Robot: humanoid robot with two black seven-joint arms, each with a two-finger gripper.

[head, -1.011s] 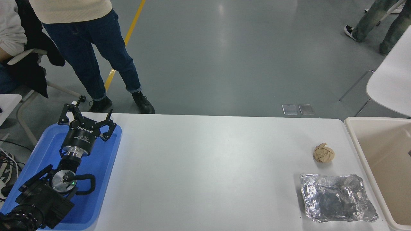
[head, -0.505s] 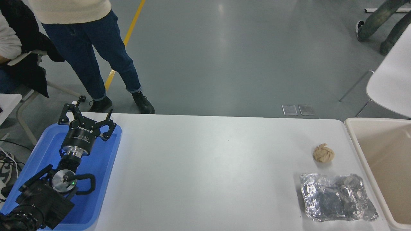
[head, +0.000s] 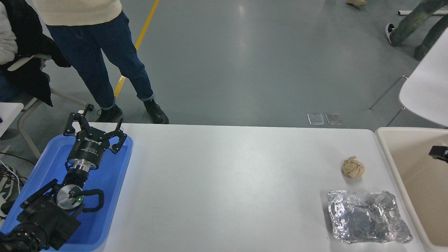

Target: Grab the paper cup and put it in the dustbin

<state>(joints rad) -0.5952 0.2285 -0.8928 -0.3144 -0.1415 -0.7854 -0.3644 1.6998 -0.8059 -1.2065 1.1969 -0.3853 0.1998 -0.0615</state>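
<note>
The paper cup is out of view. The dustbin [head: 385,148], a large cream bin with a thick rim, stands against the table's right end, and what shows of its inside is bare. A small black part of my right gripper [head: 440,153] pokes in from the right edge above the dustbin; too little of it shows to tell its state. My left gripper [head: 98,124] is parked open over the blue tray at the lower left, holding nothing.
A crumpled brown paper ball [head: 352,167] and a crinkled silver foil sheet [head: 367,216] lie on the white table [head: 224,182] near the dustbin. The blue tray [head: 112,182] sits at the table's left end. A person in jeans [head: 101,59] stands at the far left side.
A black part of my right gripper has come into view at the right edge above the dustbin. The left arm has not moved.
</note>
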